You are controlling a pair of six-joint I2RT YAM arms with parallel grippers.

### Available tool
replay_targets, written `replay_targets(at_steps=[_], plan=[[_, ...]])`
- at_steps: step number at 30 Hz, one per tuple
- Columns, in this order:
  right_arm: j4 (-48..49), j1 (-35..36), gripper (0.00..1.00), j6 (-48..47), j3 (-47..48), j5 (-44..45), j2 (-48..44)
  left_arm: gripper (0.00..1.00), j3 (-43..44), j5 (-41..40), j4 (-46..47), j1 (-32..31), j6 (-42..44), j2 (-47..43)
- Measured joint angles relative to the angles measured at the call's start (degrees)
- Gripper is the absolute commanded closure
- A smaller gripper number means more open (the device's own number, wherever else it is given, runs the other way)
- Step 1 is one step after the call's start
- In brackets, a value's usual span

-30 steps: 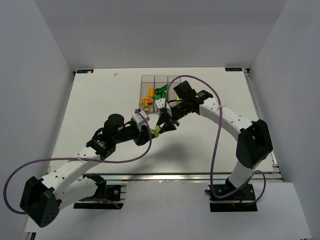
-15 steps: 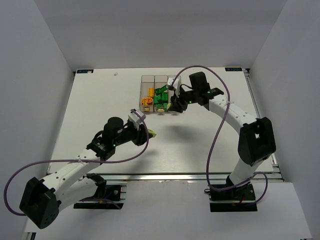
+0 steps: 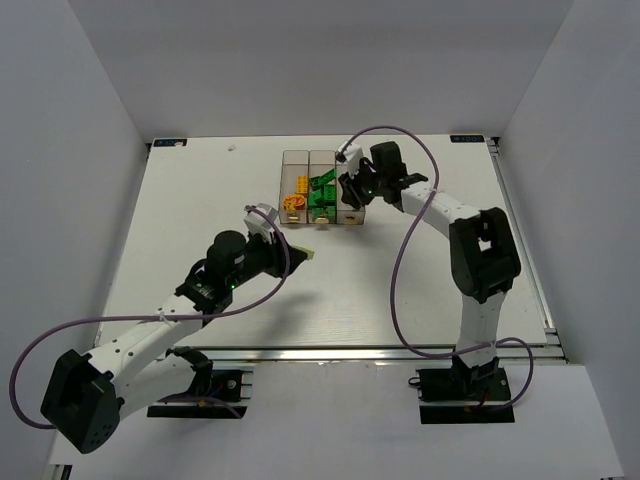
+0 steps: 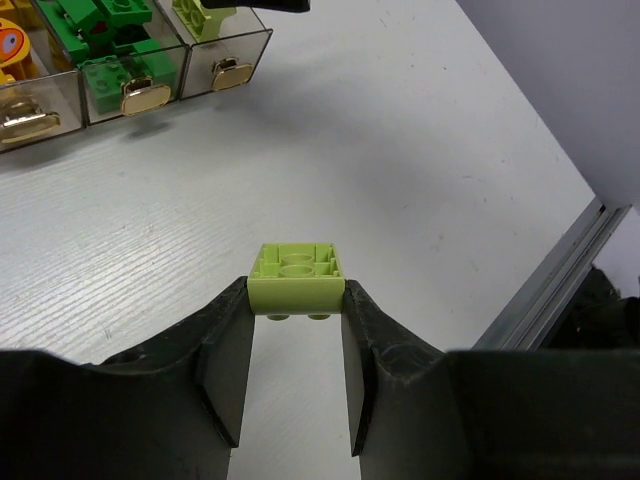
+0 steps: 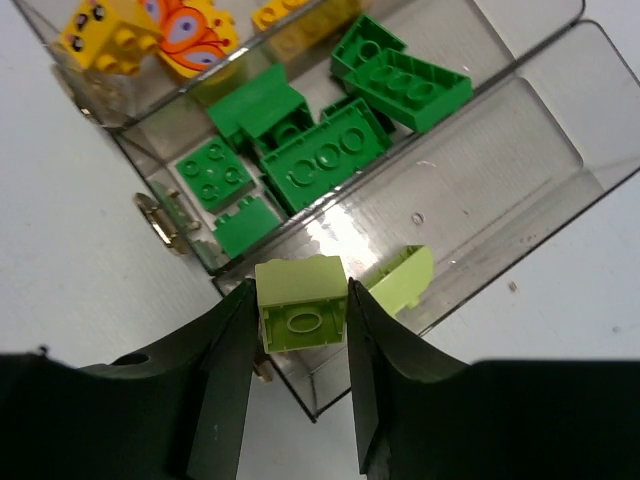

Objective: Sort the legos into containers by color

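— Left hand (image 4: 296, 300), pose?
— Arm stretched well above the table (image 4: 420, 150), pinching a yellow-green brick (image 4: 296, 270).
— Right hand (image 5: 300, 300)?
— Arm extended to the end bin (image 5: 530, 130), gripping a pale brick (image 5: 298, 285), seemingly above its near rim.

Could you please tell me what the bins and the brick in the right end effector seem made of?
Bins: probably clear glossy plastic, given see-through walls with glare. Pale green brick: likely smooth moulded plastic, with crisp edges and soft sheen.
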Motion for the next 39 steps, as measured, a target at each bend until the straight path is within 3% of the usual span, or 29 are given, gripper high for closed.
replay_targets(at_steps=[3, 4, 7, 21, 24, 25, 27, 28, 30, 31, 33, 39], plan=[[0.2, -1.1, 0.63, 0.9, 0.1, 0.9, 1.2, 1.00, 0.3, -1.0, 0.5, 0.0, -2.1, 0.1], [0.3, -1.5, 0.44, 1.0, 0.3, 1.0, 1.4, 1.00, 0.6, -1.4, 0.5, 0.0, -2.7, 0.2], [0.4, -2.4, 0.11, 0.9, 1.0, 0.5, 2.1, 1.00, 1.5, -2.4, 1.6, 0.0, -4.2, 0.9], [-1.7, -5.9, 0.10, -3.4, 0.2, -15.1, -1.9, 1.00, 15.3, -3.9, 5.4, 0.0, -10.0, 18.4], [-3.4, -9.6, 0.25, -4.9, -1.1, -20.4, -6.9, 1.00, 19.4, -3.7, 5.5, 0.0, -10.4, 22.9], [-3.8, -10.6, 0.39, -5.5, -1.7, -21.6, -8.7, 1.00, 20.7, -3.7, 5.4, 0.0, -10.5, 24.2], [-5.0, -12.7, 0.54, -7.6, -3.2, -23.2, -12.6, 1.00, 24.2, -3.4, 5.2, 0.0, -10.7, 27.4], [-5.2, -13.3, 0.69, -8.6, -4.5, -23.8, -14.5, 1.00, 25.6, -3.3, 5.3, 0.0, -10.8, 29.0], [-6.6, -13.6, 0.82, -10.6, -8.3, -25.1, -19.0, 1.00, 28.2, -3.0, 5.2, 0.0, -11.1, 31.8], [-7.0, -13.3, 0.93, -11.1, -10.2, -25.6, -20.7, 1.00, 29.5, -2.9, 5.1, 0.0, -11.2, 33.1], [-7.9, -12.9, 0.98, -11.8, -14.2, -26.4, -24.0, 1.00, 32.6, -2.8, 4.9, 0.2, -11.5, 36.2], [-9.2, -12.5, 0.95, -11.6, -22.4, -26.6, -30.3, 1.00, 42.6, -2.8, 4.0, 0.7, -11.7, 46.2]])
